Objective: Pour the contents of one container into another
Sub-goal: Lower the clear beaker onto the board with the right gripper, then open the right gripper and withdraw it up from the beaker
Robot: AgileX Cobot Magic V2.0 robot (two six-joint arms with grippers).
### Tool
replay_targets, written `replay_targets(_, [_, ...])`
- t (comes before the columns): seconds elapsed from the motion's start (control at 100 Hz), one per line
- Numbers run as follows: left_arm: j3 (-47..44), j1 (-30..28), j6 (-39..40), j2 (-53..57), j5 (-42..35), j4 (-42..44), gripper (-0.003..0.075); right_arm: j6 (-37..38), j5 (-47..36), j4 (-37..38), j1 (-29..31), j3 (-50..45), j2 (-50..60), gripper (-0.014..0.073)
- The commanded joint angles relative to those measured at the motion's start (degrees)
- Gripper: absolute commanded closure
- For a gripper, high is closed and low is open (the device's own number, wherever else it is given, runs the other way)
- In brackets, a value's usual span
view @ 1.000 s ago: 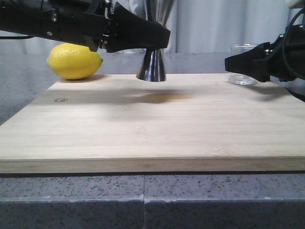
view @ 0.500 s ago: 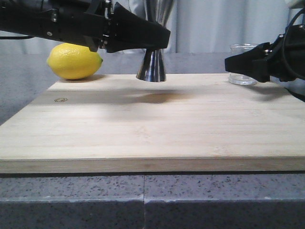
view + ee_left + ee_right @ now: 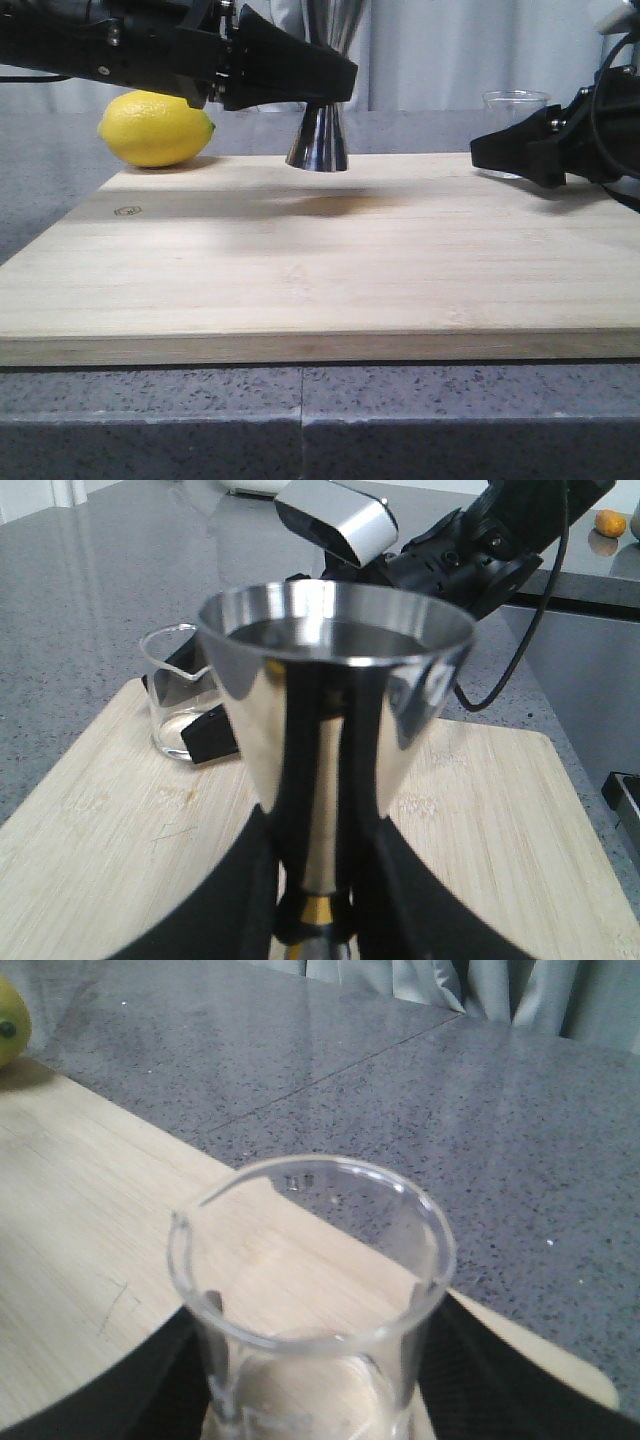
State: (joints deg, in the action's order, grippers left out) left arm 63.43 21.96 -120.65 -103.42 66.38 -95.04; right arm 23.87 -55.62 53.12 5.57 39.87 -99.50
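Right gripper [image 3: 478, 152] hid most of the beaker [image 3: 515, 99], fingers at 3 and 9 o'clock, contact unclear. Left gripper [image 3: 345, 80] clasped the jigger [image 3: 318, 140] upright near the board's [image 3: 320, 260] far edge.

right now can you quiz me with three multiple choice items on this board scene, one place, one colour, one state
1. Where does the lemon sit?
A. board's far left corner
B. board's near right corner
C. inside the beaker

2. What colour is the band at the jigger's waist?
A. red
B. gold
C. blue

3. How are the right gripper's fingers placed?
A. either side of the beaker
B. around the lemon
C. flat on the board

Answers: 1 A, front view shows it beside the far left edge. 2 B, left wrist view shows gold. 3 A, right wrist view shows dark fingers flanking the glass.
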Motion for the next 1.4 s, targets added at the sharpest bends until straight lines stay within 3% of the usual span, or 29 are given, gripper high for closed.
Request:
replay_targets(0.0, [1.64,0.21,0.47,3.16,5.82,-4.52,0.0739,0.32,-3.51,-1.12,0.38,1.10,1.96,0.0193])
replay_targets(0.19, [1.64,0.21,0.47,3.16,5.82,-4.52,0.0739,1.77,-3.51,-1.12,0.38,1.10,2.06,0.0186])
replay_targets(0.45, [1.64,0.21,0.47,3.16,5.82,-4.52,0.0739,4.90,-3.51,0.01,0.38,1.10,2.06,0.0048])
replay_targets(1.05, [1.64,0.21,0.47,3.16,5.82,-4.52,0.0739,5.85,6.43,1.91,0.38,0.09,10.63,0.0048])
replay_targets(1.39, [1.64,0.21,0.47,3.16,5.82,-4.52,0.0739,15.11,11.20,9.17,0.38,0.09,15.45,0.0048])
